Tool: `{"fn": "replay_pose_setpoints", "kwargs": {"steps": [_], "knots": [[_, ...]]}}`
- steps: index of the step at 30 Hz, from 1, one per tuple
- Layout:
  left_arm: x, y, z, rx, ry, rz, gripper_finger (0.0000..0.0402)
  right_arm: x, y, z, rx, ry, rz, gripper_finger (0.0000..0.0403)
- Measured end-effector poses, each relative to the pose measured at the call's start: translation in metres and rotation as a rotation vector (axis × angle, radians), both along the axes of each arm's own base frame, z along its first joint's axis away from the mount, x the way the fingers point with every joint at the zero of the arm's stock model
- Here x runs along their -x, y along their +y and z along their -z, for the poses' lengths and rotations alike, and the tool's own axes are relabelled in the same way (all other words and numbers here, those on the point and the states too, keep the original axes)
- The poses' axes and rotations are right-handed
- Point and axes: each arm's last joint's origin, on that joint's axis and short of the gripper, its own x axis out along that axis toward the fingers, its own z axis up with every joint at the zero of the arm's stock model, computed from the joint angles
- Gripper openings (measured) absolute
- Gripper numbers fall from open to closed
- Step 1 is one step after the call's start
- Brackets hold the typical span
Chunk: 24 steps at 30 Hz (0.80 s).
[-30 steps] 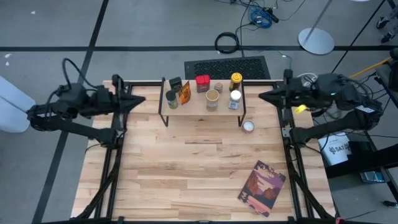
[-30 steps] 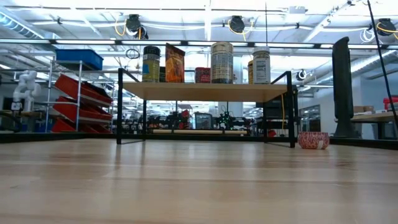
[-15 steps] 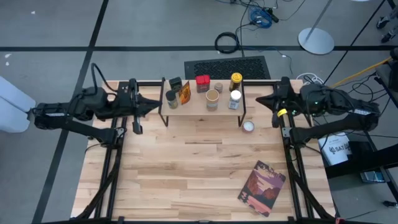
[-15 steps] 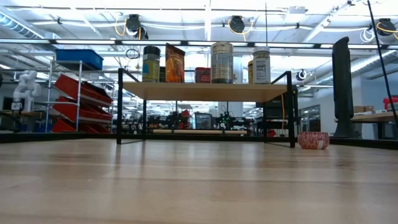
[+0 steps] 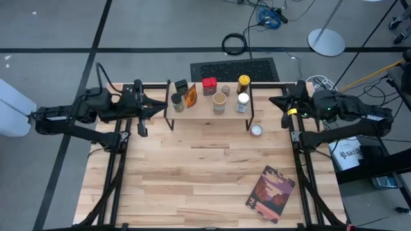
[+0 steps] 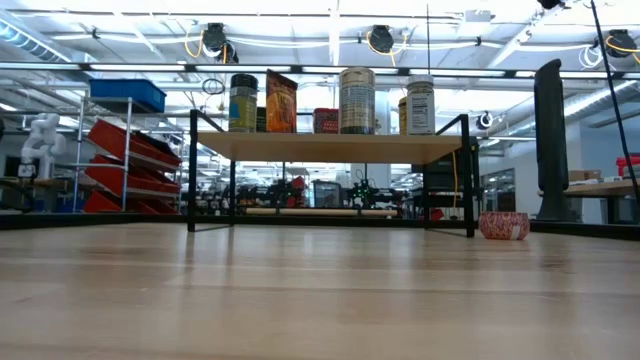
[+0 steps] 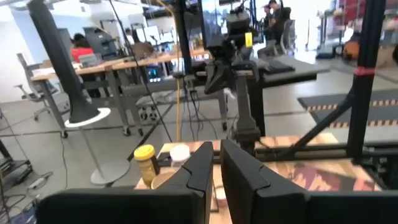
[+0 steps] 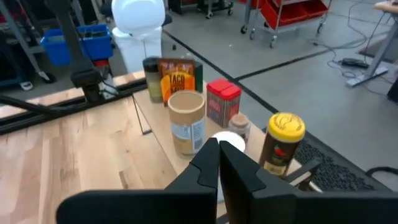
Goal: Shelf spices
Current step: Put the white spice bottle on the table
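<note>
The shelf [image 5: 200,113] stands at the table's far middle on thin black legs. Several spices stand on its plank: a red tin [image 5: 209,85], a tan-topped jar [image 5: 219,101], a yellow-topped jar [image 5: 243,83], a white-topped jar [image 5: 242,101] and an orange-labelled one [image 5: 191,95]. One small white-topped tin [image 5: 256,130] rests on the table by the shelf's right leg. My left gripper [image 5: 162,108] hovers slightly open just left of the shelf. My right gripper [image 5: 271,101] hovers shut just right of it.
A flat reddish-purple book [image 5: 270,193] lies near the table's near right corner. Black frame rails [image 5: 119,160] run along both table sides. Bare plank surface [image 5: 199,173] stretches from the shelf toward the near edge.
My left arm has reached toward the table's right, bringing its gripper close to the shelf's left end. My right arm has shifted its wrist a little toward the shelf. The spices and the shelf have not moved.
</note>
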Motion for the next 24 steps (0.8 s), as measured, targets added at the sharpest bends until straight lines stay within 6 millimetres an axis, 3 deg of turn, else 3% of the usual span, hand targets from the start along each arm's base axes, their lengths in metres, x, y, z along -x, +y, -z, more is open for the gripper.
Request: {"fn": "replay_pose_setpoints", "kwargs": {"steps": [5, 9, 17, 24], "knots": [[-0.004, 0.000, 0.005, -0.001, 0.051, 0.000, 0.0040, -0.006, 0.000, 0.017, -0.034, 0.036, 0.015, 0.0004], [-0.010, 0.000, 0.007, -0.001, 0.063, 0.001, 0.0040, -0.010, 0.000, 0.027, -0.060, 0.051, 0.029, 0.0033], [-0.024, -0.001, 0.005, 0.000, 0.014, 0.001, 0.0041, -0.019, 0.000, 0.029, -0.053, 0.046, 0.055, 0.0130], [-0.030, -0.001, 0.005, -0.010, 0.003, 0.000, 0.0041, -0.045, -0.004, 0.037, 0.032, 0.151, 0.066, 0.0230]]}}
